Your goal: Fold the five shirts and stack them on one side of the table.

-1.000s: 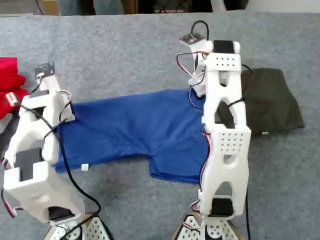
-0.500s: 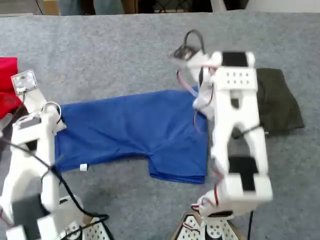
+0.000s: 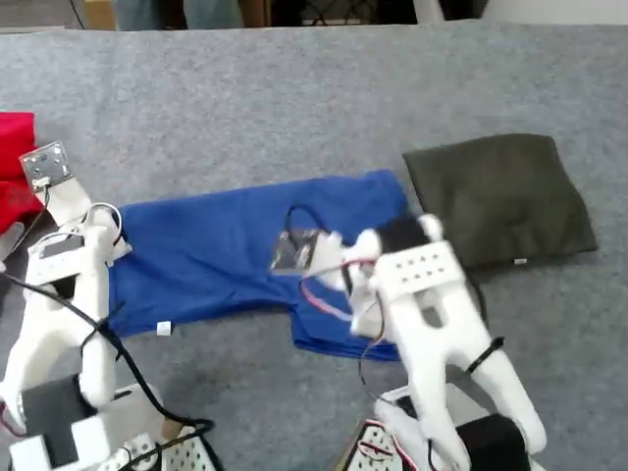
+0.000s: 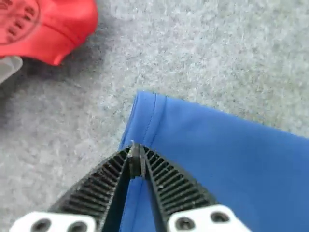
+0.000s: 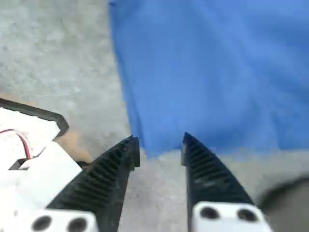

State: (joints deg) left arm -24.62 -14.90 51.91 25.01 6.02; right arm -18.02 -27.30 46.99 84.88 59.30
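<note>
A blue shirt (image 3: pixel 226 255) lies flat across the middle of the grey table, with one sleeve toward the front edge. My left gripper (image 4: pixel 136 155) is shut, its tips resting on the hem at the blue shirt's (image 4: pixel 231 159) left corner; I cannot tell whether cloth is pinched. In the high view the left gripper (image 3: pixel 110 247) sits at that same edge. My right gripper (image 5: pixel 159 145) is open just above the blue shirt's (image 5: pixel 217 63) near edge, holding nothing. The right arm (image 3: pixel 412 275) bends low over the shirt's front right part.
A folded dark olive shirt (image 3: pixel 500 196) lies at the right, just beside the blue one. A red shirt (image 3: pixel 12 157) is bunched at the left edge, close to my left arm (image 3: pixel 59 294). The arm bases (image 5: pixel 29 145) stand along the front edge.
The right arm pulled back from the blue shirt's far right corner to its near edge, uncovering the olive shirt. The left arm shifted left to the shirt's corner.
</note>
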